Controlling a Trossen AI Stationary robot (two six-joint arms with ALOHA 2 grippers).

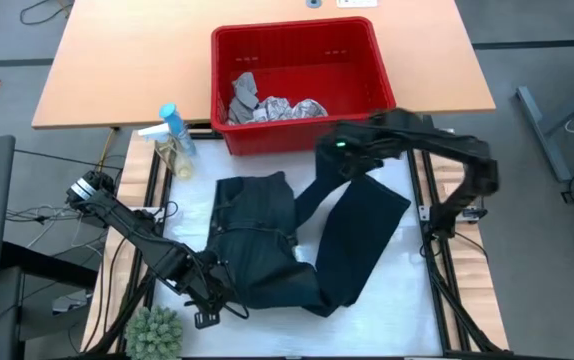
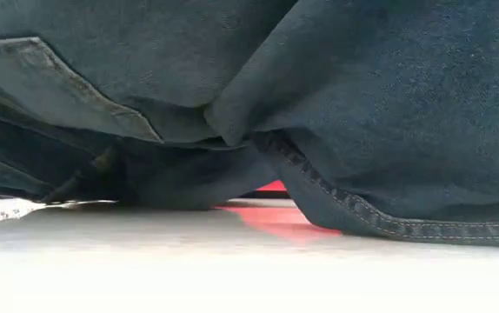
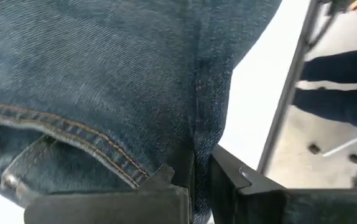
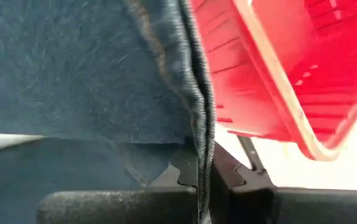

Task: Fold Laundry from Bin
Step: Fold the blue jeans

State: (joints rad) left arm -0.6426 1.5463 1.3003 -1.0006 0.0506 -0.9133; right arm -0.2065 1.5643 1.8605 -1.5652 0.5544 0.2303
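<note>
Dark navy trousers point(image 1: 257, 240) lie spread on the white table, and they fill the low view point(image 2: 319, 104). My left gripper point(image 1: 215, 288) is shut on them at the near left, by the waist and pocket. My right gripper point(image 1: 339, 165) is raised in front of the red bin point(image 1: 297, 28) and shut on one trouser leg point(image 1: 362, 230). That leg slopes down from the gripper to the table. A grey cloth and a white printed cloth point(image 1: 267, 105) lie crumpled on the bin's floor. My left gripper pinches the trousers between its two fingers beside the side seam point(image 3: 195, 155), close to the stitched pocket edge point(image 3: 73, 134). The fingers slant steeply down. The cloth around them is held up off the table. My right gripper pinches a seamed edge of the trouser leg point(image 4: 198, 140) between its two fingers, coming at it slanting down. That end is lifted clear. The leg hangs below the fingers, and its lower part point(image 1: 342, 290) lies on the table.
Two spray bottles point(image 1: 172, 135) stand at the table's far left beside the bin. A green plant ball point(image 1: 155, 332) sits at the near left corner. Bare white table point(image 1: 412, 260) shows to the right of the trousers. A wooden desk point(image 1: 117, 60) lies beyond the bin.
</note>
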